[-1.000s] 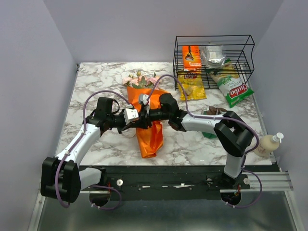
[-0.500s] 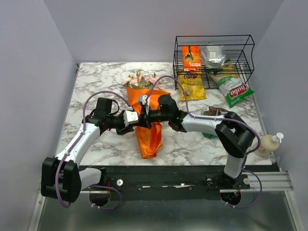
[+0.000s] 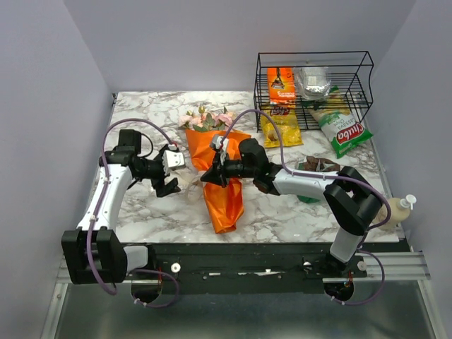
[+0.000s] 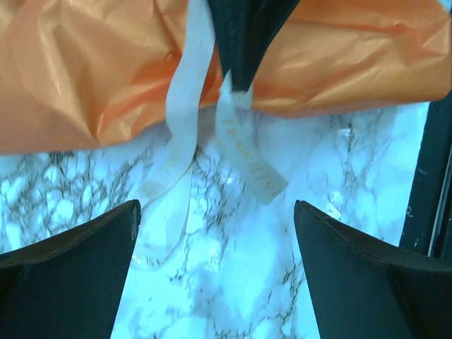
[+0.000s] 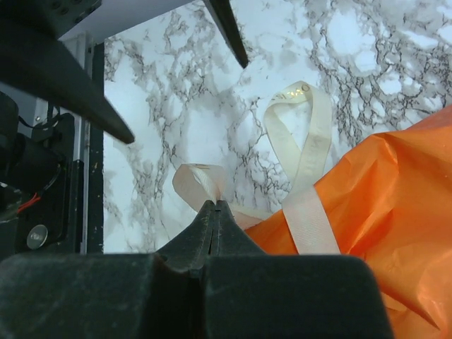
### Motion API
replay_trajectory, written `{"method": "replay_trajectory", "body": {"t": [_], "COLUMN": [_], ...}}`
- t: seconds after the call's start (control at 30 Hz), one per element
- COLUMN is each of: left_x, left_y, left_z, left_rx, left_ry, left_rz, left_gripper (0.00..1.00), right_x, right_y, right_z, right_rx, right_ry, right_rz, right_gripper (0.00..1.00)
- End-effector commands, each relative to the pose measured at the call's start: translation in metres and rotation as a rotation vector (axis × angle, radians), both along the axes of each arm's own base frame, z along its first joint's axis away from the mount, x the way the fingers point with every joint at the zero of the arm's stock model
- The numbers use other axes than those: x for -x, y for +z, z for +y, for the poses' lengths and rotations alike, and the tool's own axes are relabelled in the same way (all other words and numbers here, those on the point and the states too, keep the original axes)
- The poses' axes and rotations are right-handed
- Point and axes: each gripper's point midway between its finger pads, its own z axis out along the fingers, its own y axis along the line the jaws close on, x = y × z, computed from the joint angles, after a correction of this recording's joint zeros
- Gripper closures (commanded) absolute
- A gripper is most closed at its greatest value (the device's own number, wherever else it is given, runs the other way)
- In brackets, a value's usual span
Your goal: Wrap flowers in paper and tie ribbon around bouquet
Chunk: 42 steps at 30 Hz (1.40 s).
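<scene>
Left gripper (image 3: 172,175): jaws spread wide, just left of the bouquet (image 3: 223,185), nothing held.
Bouquet: flat on the marble table (image 3: 141,113); long axis runs near to far, flowers (image 3: 206,119) at the far end, orange paper (image 3: 224,205) tail toward the arm bases (top leans slightly left).
Ribbon (image 5: 305,134): loose loops at the bouquet's left side.
Right gripper (image 3: 210,176): tips pressed together, pinching the ribbon at the bouquet's waist.
Wire basket (image 3: 311,53): far right of the bouquet; orange packet (image 3: 281,85) and foil bag (image 3: 314,80) inside; yellow bag (image 3: 281,127) and green bag (image 3: 344,131) spilling out.

On the table (image 3: 141,113), the bouquet (image 3: 226,201) lies central — ribbon (image 4: 182,113) trailing left of it, wire basket (image 3: 314,54) behind-right.
</scene>
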Motion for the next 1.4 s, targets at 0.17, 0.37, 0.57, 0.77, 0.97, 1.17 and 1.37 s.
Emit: {"method": "replay_trajectory", "body": {"t": [0.17, 0.37, 0.57, 0.77, 0.97, 1.17, 1.37], "left_x": [-0.087, -0.123, -0.119, -0.103, -0.092, -0.084, -0.081], "left_y": [-0.066, -0.094, -0.135, -0.154, -0.15, -0.141, -0.129], "left_z": [0.071, 0.081, 0.084, 0.074, 0.081, 0.096, 0.11], "left_rx": [-0.26, -0.344, -0.472, -0.475, -0.487, -0.526, -0.528], "left_ry": [0.301, 0.274, 0.177, 0.177, 0.265, 0.338, 0.385], "left_rz": [-0.057, 0.032, 0.074, 0.159, 0.155, 0.083, 0.038], "left_gripper": [0.17, 0.12, 0.14, 0.62, 1.0, 1.0, 1.0], "right_x": [0.004, 0.006, 0.003, -0.003, -0.023, -0.041, -0.063], "right_y": [0.018, 0.019, 0.024, 0.052, 0.071, 0.065, 0.051], "right_z": [0.003, 0.001, 0.001, 0.0, -0.008, -0.024, -0.066], "right_rx": [-0.064, -0.067, -0.066, -0.098, -0.059, -0.035, -0.078], "right_ry": [0.012, 0.011, -0.004, -0.043, -0.186, -0.319, -0.455], "right_rz": [0.006, 0.007, 0.005, -0.014, 0.023, 0.178, 0.372], "right_gripper": [1.0, 1.0, 1.0, 1.0, 1.0, 1.0, 1.0]}}
